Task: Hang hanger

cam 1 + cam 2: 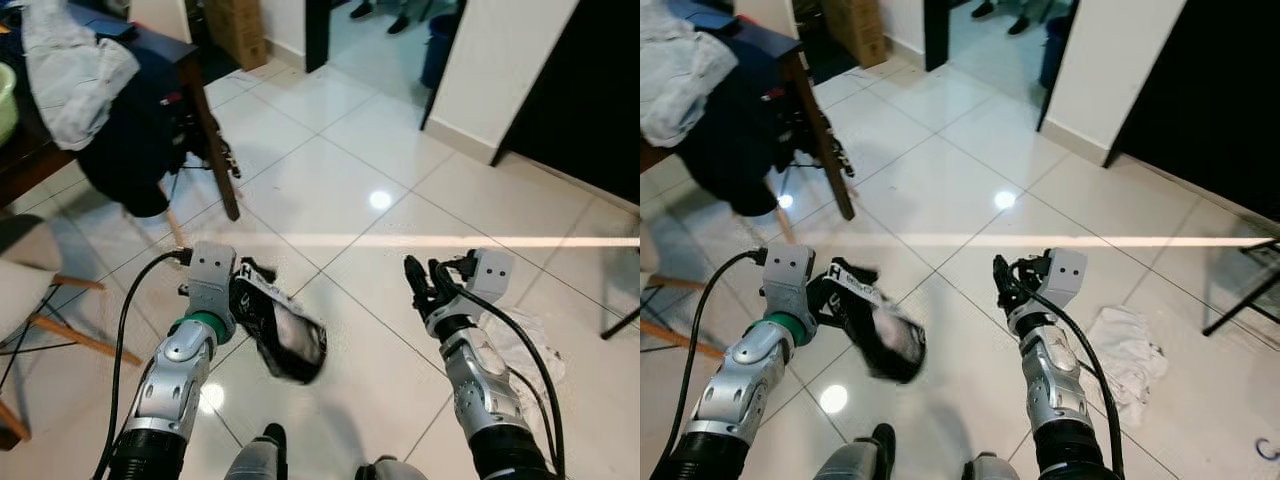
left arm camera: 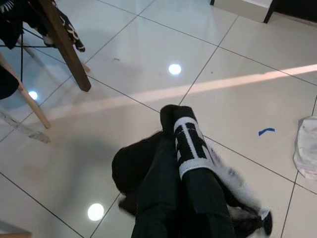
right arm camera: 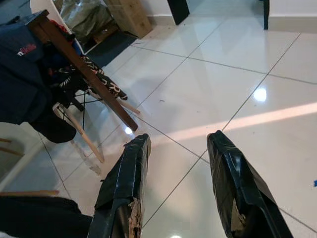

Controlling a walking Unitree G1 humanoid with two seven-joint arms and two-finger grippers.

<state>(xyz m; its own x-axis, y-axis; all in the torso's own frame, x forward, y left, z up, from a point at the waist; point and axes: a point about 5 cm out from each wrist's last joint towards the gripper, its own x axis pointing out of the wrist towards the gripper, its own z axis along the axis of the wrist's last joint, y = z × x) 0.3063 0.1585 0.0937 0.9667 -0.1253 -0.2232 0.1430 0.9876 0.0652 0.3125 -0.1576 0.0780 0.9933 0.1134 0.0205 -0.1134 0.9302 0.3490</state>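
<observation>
The left end effector (image 1: 240,290) is clenched on a black garment (image 1: 285,335) with a white lettered band, which droops from its fingers above the tiled floor (image 1: 330,180); the bundle looks soft, limp and light, and its blurred lower edge suggests that it swings. No hanger can be made out in it; a stiff frame may lie hidden in the folds, but that cannot be told. If there is one, its hook or shoulder would be the firm place to grip, since the cloth alone would likely slip and sag. The right end effector (image 3: 173,183) is released, its two fingers well apart, held over the bare floor at about 3 o'clock of the garment. A white cloth (image 1: 1130,355) lies crumpled on the floor just beyond the right arm. At about 10 o'clock stands a dark wooden surface (image 1: 185,60) draped with a navy garment (image 1: 130,140) and a pale one (image 1: 75,75), with a chair (image 1: 40,310) near it. A doorway (image 1: 385,30) opens at 12 o'clock. No rail or hook for hanging shows.
</observation>
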